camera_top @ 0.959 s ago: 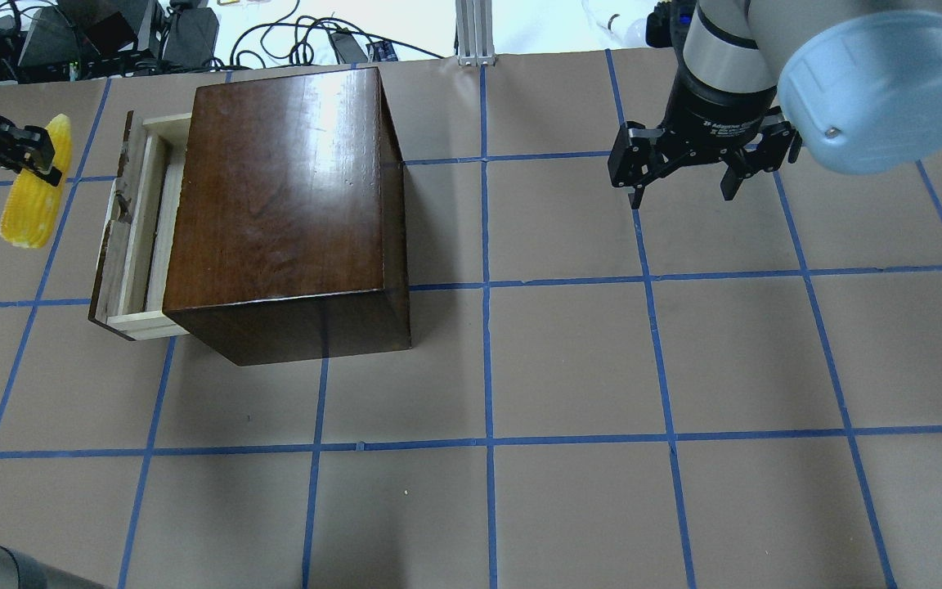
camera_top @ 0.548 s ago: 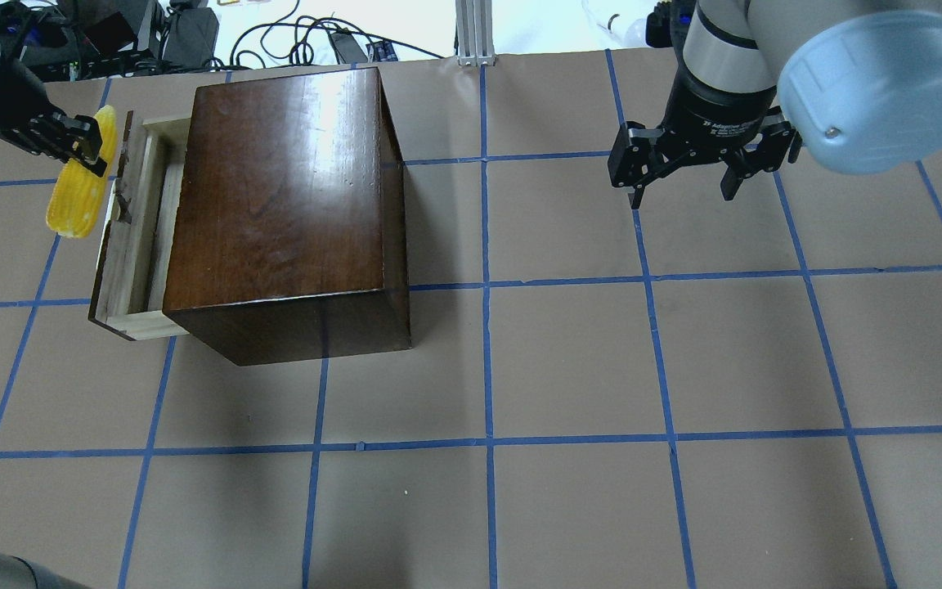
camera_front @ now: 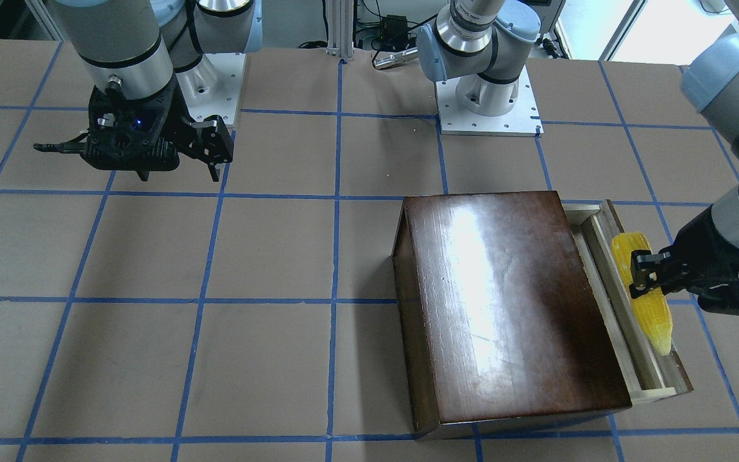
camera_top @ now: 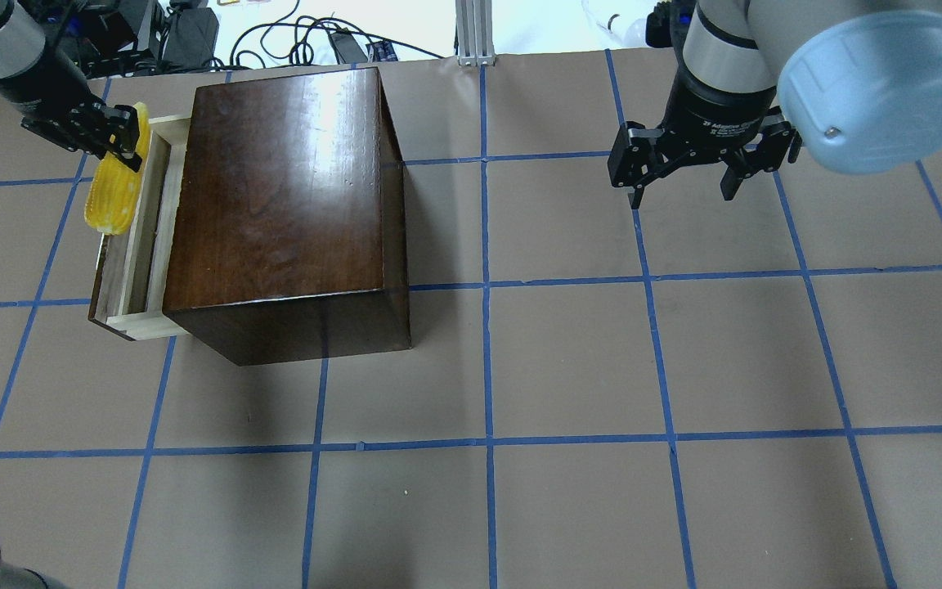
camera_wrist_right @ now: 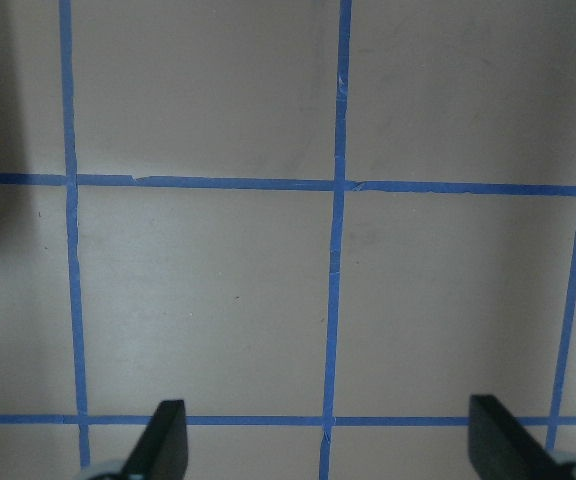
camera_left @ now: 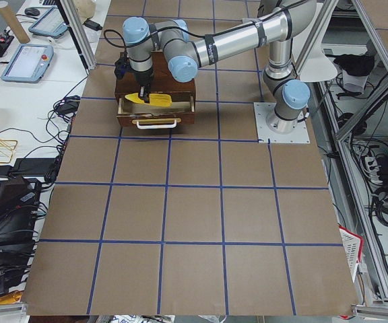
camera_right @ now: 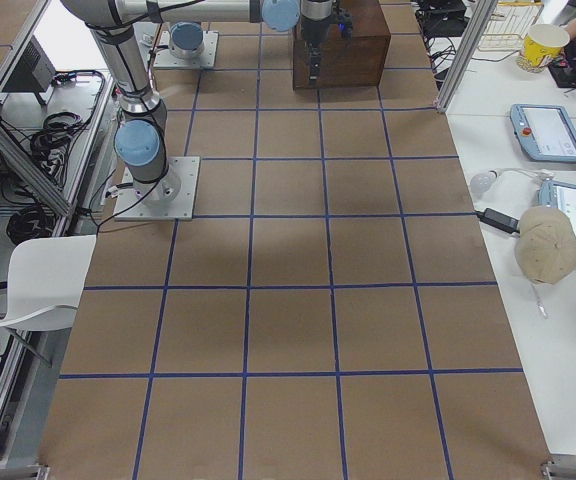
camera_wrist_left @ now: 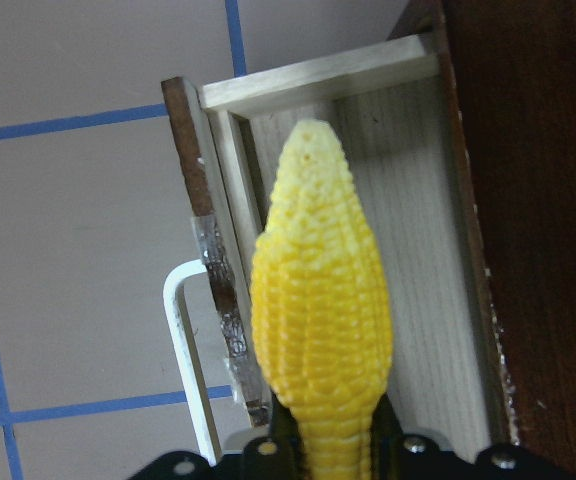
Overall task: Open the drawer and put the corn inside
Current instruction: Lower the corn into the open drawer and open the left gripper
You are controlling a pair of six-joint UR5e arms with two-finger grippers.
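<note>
One item to flag: the left claw (camera_front: pixel 644 276) is clenched on the corn (camera_front: pixel 655 321), lengthwise above the open drawer (camera_front: pixel 655 390) and inside its front panel. I would lower, then release; the right claw (camera_top: pixel 681 196) hangs spread.

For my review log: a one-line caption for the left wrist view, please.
Left gripper grips the corn lengthwise over the open drawer of the dark wooden box.

Bright yellow corn (camera_wrist_left: pixel 320 330), patterned in kernel rows, in the black left gripper (camera_top: pixel 123 141). Beneath it, pale wood drawer (camera_wrist_left: pixel 428 330), dark-brown front. Alongside, glossy dark-brown box (camera_top: pixel 283 188). Tan table (camera_top: pixel 569 360), blue grid lines.
</note>
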